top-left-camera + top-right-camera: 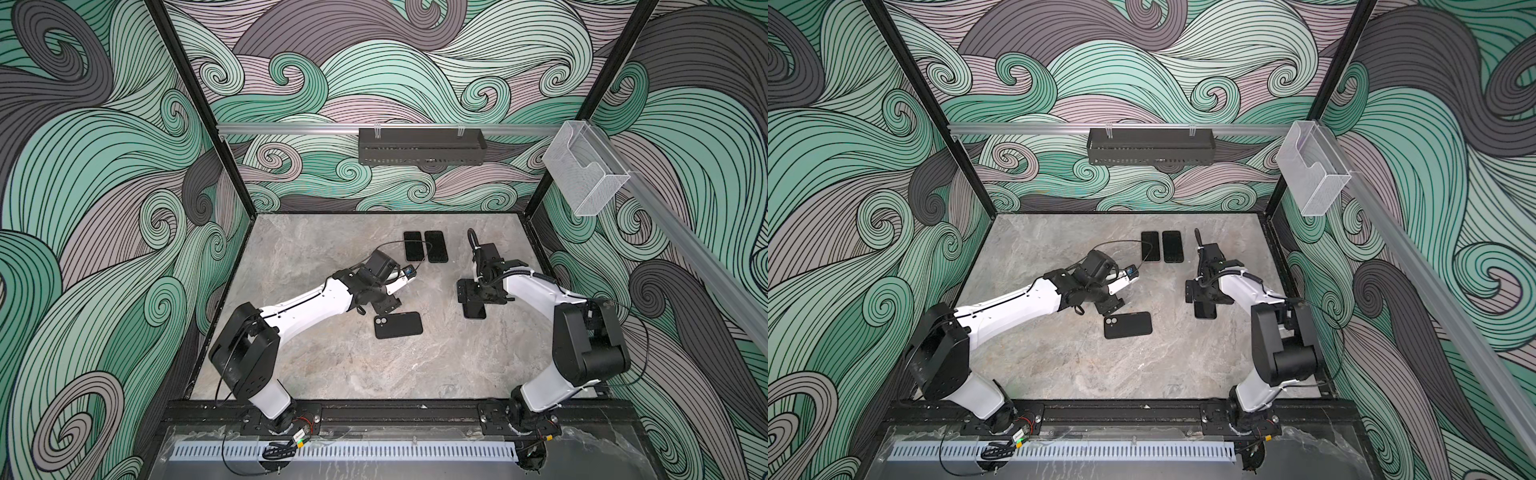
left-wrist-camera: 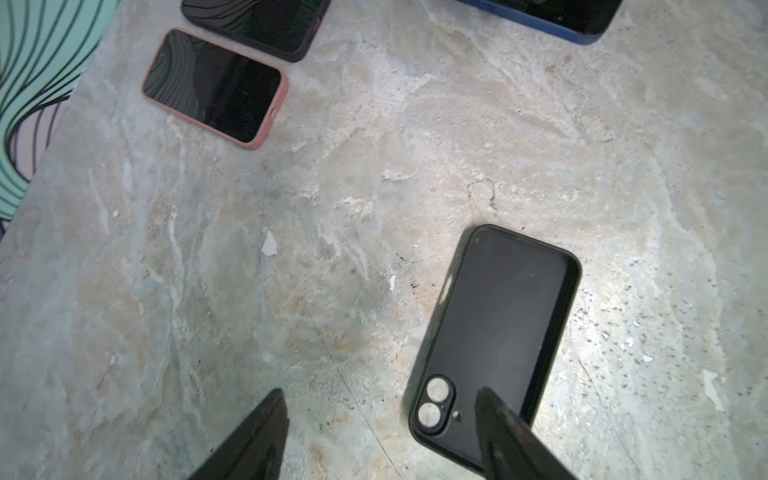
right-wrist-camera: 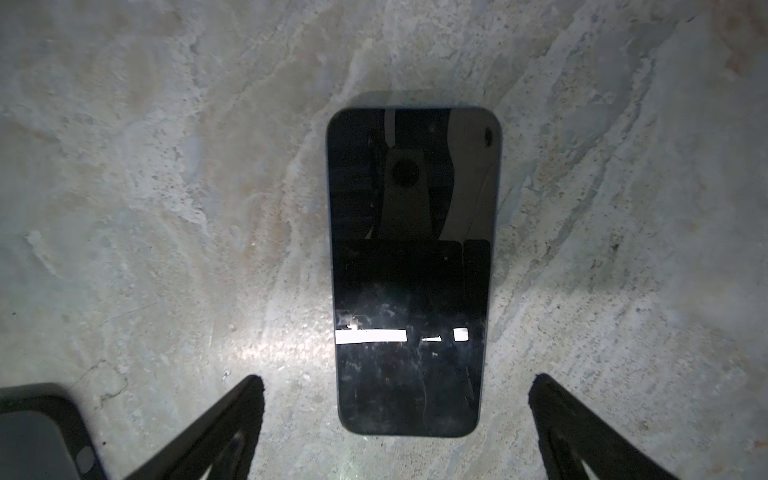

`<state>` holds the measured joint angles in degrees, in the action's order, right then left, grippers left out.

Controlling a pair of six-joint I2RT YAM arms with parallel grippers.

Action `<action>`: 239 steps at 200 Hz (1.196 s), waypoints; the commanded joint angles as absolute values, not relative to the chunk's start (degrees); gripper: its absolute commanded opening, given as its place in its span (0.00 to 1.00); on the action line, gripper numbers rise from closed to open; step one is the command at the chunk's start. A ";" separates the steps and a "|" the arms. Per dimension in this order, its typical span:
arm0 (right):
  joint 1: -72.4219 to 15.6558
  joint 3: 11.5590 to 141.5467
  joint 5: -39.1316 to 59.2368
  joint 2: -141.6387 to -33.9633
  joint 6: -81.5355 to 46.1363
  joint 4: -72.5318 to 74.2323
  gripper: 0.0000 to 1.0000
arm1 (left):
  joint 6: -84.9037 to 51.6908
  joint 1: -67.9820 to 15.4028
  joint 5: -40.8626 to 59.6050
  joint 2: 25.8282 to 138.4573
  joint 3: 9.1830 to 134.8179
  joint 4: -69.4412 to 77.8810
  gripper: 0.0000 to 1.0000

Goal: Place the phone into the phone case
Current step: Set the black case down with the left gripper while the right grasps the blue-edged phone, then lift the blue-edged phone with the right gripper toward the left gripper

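Overhead, in both top views, the empty matte black phone case point(image 1: 398, 325) lies flat near the middle of the grey marbled tabletop point(image 1: 332, 374), with its camera holes at its left end. The left gripper point(image 1: 385, 306) hangs at its far left corner. The right gripper point(image 1: 473, 304) stands over the bare dark glass-fronted phone point(image 1: 475, 312), well to the case's right. A pair of cased phones point(image 1: 413, 246) lies farther back.

From the left wrist, the jaws are spread and hold nothing. One black finger point(image 2: 505, 432) overlaps the case's camera end.

From the right wrist, the phone lies screen up, squarely between wide-spread fingers point(image 3: 224, 419) that do not touch it.

The step in hand looks like the right arm's pick-up of the phone. Slick glass lying flat offers little to bite, so bring one finger down on each long edge, centred along its length. Close gently and lift level. The left gripper would do best to pin the case's camera end, so the case cannot slide when the phone is pressed in.
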<state>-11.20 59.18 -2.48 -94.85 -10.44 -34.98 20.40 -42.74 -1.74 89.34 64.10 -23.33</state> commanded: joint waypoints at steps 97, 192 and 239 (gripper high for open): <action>-8.79 64.18 0.07 -105.10 -9.39 -36.66 0.90 | -5.72 -41.57 -28.52 69.62 51.89 -17.39 0.99; -8.61 65.47 -0.89 -108.90 -7.66 -37.49 0.75 | -18.13 -40.08 -33.54 69.00 50.89 -23.24 0.99; -8.61 65.74 -0.51 -109.16 -6.90 -37.26 0.64 | -19.02 -39.99 -32.51 66.48 50.48 -23.50 0.99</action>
